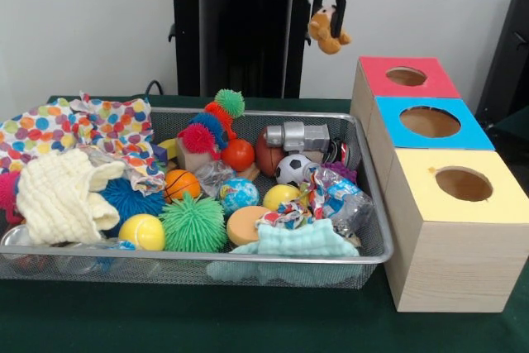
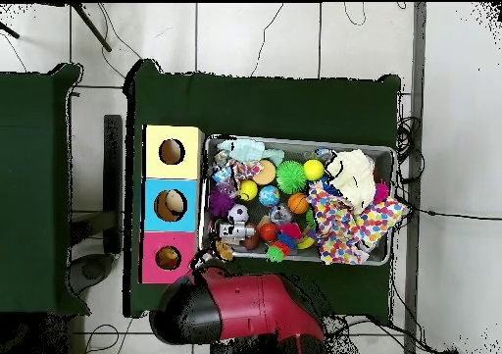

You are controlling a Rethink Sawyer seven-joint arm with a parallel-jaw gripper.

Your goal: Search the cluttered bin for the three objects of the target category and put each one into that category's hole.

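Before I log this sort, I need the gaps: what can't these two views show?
- Pincer holding the orange-brown plush animal toy: in the overhead view the toy shows only partly beside the red arm.
- Red-topped round hole: its bottom is hidden in the front view.
- Silver wire mesh bin: cloths hide the lower layer in both views.

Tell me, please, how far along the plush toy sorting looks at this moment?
Underway: the gripper holds an orange-brown plush toy lifted clear of the bin, not yet over the red-topped hole. Whether earlier toys already sit inside cannot be told. Any remaining plush toys are hidden in the clutter.
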